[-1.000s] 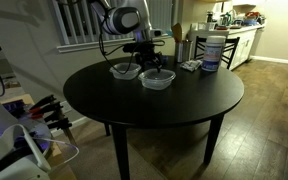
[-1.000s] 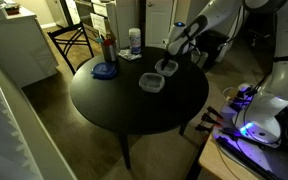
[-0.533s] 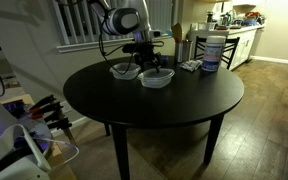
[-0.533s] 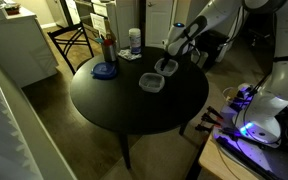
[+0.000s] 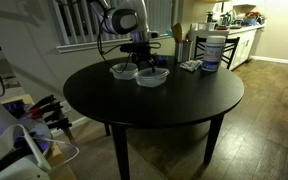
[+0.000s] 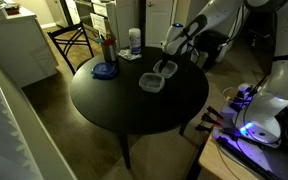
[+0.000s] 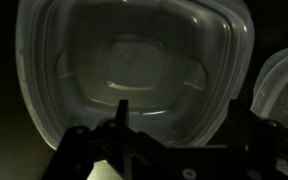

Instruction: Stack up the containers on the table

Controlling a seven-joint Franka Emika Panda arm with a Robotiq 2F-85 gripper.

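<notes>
Two clear plastic containers sit side by side at the far part of the dark round table (image 5: 159,108) (image 6: 134,108). One container (image 5: 152,77) (image 6: 152,82) fills the wrist view (image 7: 134,65). The second container (image 5: 123,70) (image 6: 153,83) shows at the right edge of the wrist view (image 7: 287,80). My gripper (image 5: 140,60) (image 6: 171,50) (image 7: 184,118) hangs low over them. Its fingers are wide apart and straddle the wall of the big container that faces the second one: one finger is inside, one outside. The gripper is open.
A tall white canister with a blue label (image 5: 211,50) (image 6: 134,41) stands at the table's edge, with a small flat item (image 5: 191,66) beside it. A blue dish (image 6: 105,71) and a holder with kitchen utensils (image 6: 108,46) stand on another side. A chair (image 6: 72,40) stands behind the table.
My gripper has moved a little sideways toward the second container, and the container under it has shifted slightly the same way.
</notes>
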